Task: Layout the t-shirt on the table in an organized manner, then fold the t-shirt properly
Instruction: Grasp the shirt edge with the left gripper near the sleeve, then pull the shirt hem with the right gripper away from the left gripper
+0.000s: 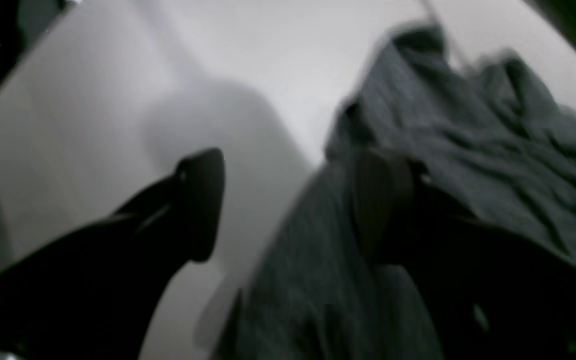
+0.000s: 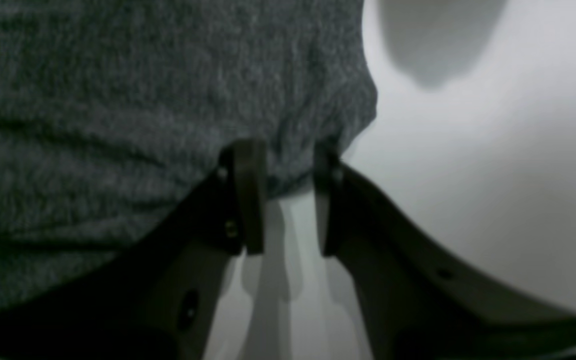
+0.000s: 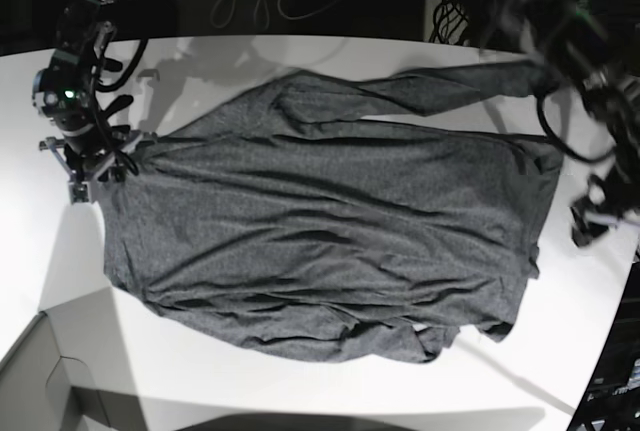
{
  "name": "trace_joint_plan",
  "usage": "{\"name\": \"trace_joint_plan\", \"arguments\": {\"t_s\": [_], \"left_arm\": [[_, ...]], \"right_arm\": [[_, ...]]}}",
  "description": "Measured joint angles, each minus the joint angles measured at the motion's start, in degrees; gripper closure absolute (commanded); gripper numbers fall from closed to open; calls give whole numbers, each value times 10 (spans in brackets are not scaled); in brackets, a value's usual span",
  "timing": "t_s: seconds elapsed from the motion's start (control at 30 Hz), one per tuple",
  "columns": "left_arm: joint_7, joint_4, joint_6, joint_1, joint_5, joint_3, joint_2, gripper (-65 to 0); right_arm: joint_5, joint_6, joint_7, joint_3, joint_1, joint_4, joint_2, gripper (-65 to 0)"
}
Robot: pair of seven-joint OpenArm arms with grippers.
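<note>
Now your right tool [image 2: 288, 195] is partly open above the t-shirt [image 3: 330, 231] hem on the worktop [image 3: 300, 391]; your left tool [image 1: 293, 205] is gaping open.

The table [image 3: 300, 391] is seen from directly overhead in the base view. Each wrist view is taken close behind its own gripper, low over the tabletop. The t-shirt [image 3: 330, 241] is shared by all three views.
</note>
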Motion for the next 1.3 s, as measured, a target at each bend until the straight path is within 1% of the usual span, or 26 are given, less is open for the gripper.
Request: {"name": "trace_joint_plan", "arguments": {"t_s": [0.03, 0.13, 0.2, 0.23, 0.37, 0.4, 0.5, 0.57, 0.67, 0.73, 0.83, 0.93, 0.97, 1.03, 1.13, 1.17, 1.23, 1.27, 1.3], "left_arm": [[3, 10, 7, 23, -11, 2, 12, -404], [18, 23, 6, 71, -23, 5, 54, -404], [19, 22, 6, 78, -21, 5, 69, -404], [15, 18, 6, 76, -21, 5, 70, -404], [-20, -14, 2, 73, 24, 5, 68, -404], [-37, -20, -2, 75, 21, 5, 68, -404], [-68, -42, -3, 71, 40, 5, 62, -404], [-75, -51, -6, 68, 46, 4, 59, -404], [-79, -58, -12, 70, 45, 3, 48, -404], [-78, -56, -11, 76, 46, 2, 42, -404], [-84, -54, -12, 82, 42, 1, 42, -404], [-82, -53, -9, 80, 50, 2, 41, -404], [-82, -54, -8, 79, 50, 2, 42, -404], [-82, -54, -7, 80, 50, 2, 41, -404], [-84, -54, -7, 80, 50, 2, 42, -404], [-84, -54, -7, 80, 50, 2, 42, -404], [-84, -54, -7, 80, 50, 2, 41, -404], [-86, -54, -7, 83, 50, 2, 41, -404], [-89, -54, -7, 85, 48, 2, 41, -404]], "right_arm": [[-1, 0, 0, 0, 0, 9, -1, -172], [1, 0, 3, -2, 3, 37, -1, -172], [2, 0, 1, -2, 13, 42, -1, -172], [2, 0, 1, -2, 19, 42, -1, -172], [2, 0, 0, -10, 37, 42, -1, -172], [-2, 0, -1, -21, 41, 41, 1, -172], [0, 0, 0, -79, 51, 25, 13, -172], [4, 2, 1, -130, 70, -5, 32, -172], [6, 1, 1, -174, 113, -53, 46, -172], [4, 2, 0, -186, 151, -98, 46, -172], [5, 2, 5, -192, 228, -195, 45, -172], [2, 1, 13, -191, 340, -362, 48, -171], [0, -2, 26, -191, 376, -422, 51, -169], [4, -4, 80, -192, 426, -529, 58, -167], [0, -4, 146, -191, 471, -653, 71, -161], [-2, -4, 170, -192, 479, -689, 75, -148], [-2, -4, 208, -192, 480, -728, 81, -98], [-1, -5, 236, -192, 478, -737, 83, -67], [-2, -5, 245, -192, 477, -744, 85, -41]]}}
